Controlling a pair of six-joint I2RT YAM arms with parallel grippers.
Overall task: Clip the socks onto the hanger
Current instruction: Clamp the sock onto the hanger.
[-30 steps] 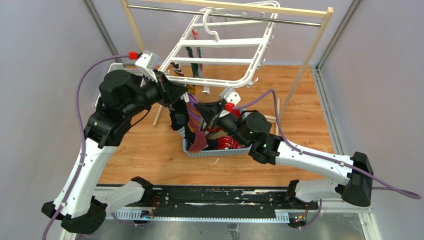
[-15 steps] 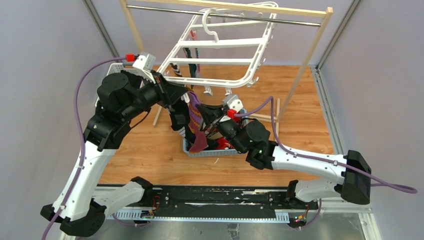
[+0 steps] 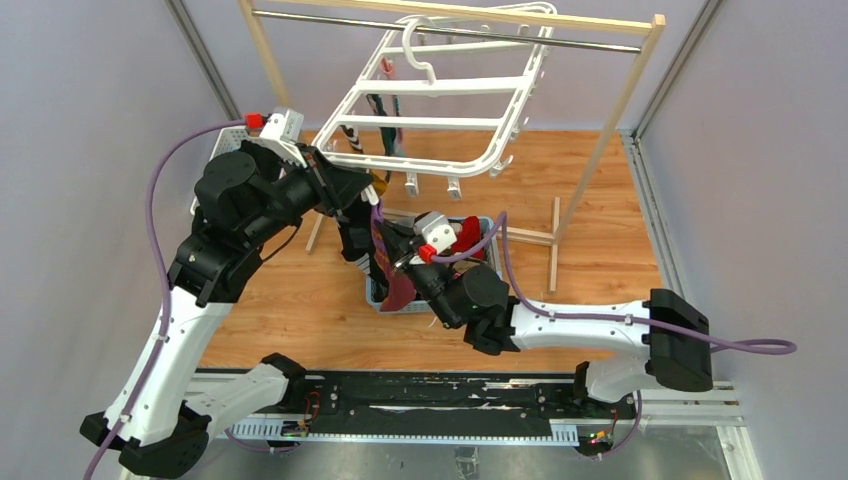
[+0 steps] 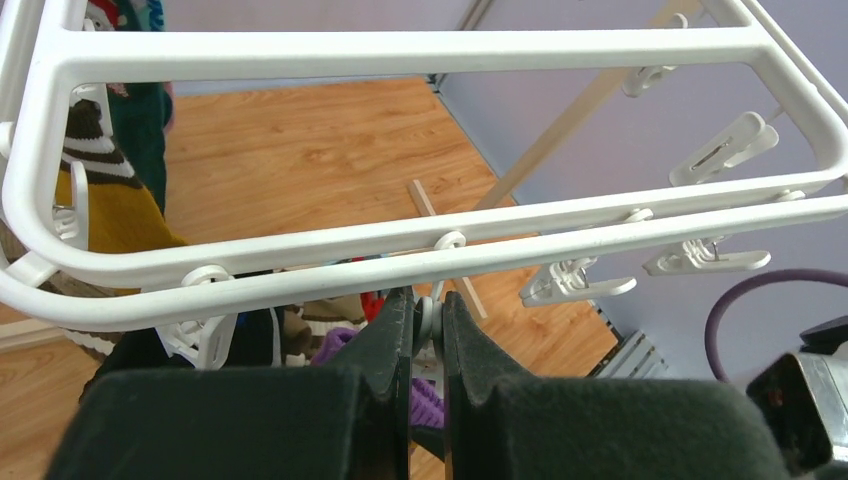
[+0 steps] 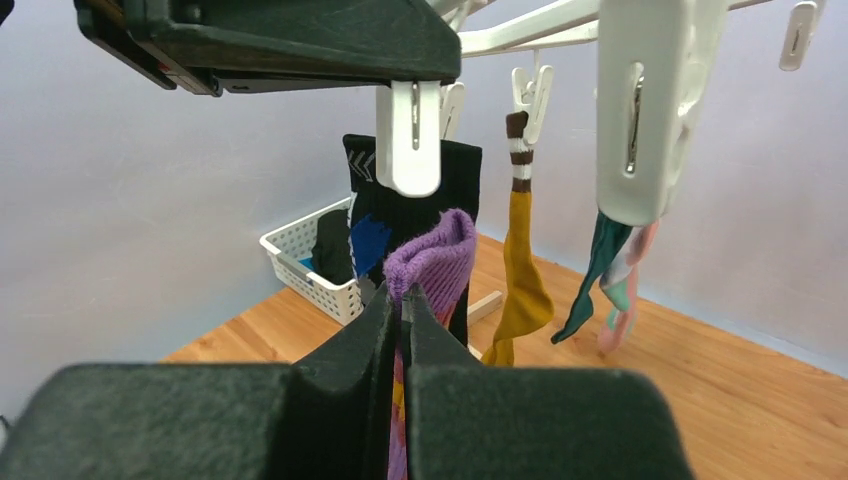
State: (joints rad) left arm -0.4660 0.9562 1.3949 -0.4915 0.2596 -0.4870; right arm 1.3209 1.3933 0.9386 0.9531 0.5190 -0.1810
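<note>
Two grippers are both closed tight, and over the last second it is mainly the right arm that has changed. It has swung leftward along its whole length, bringing the right gripper point(image 5: 400, 305) in under the left gripper point(image 4: 428, 306). That has uncovered a red sock point(image 3: 468, 235) in the pale blue mesh basket point(image 3: 378, 297). The left arm has barely shifted.

The right gripper pinches the cuff of a purple striped fabric sock point(image 5: 435, 255), held just below a small white plastic clip point(image 5: 410, 140). Whether cuff and clip touch cannot be told. The left gripper squeezes that clip at the near rail of the large white plastic drying hanger point(image 4: 400, 40), which hangs from the wooden rack with a metal rail point(image 3: 620, 100).

From above, the left fingertips are visible at the white clip. Most of the basket is covered by the right arm. In the right wrist view the sock's lower part is cut off by the fingers. A black sock point(image 5: 400, 200) and a mustard sock point(image 5: 522, 280) hang clipped behind it.

The left arm rises with its elbow high, reaching forward to the hanger's near edge. The right arm lies low across the table from the right, its wrist turned upward.
</note>
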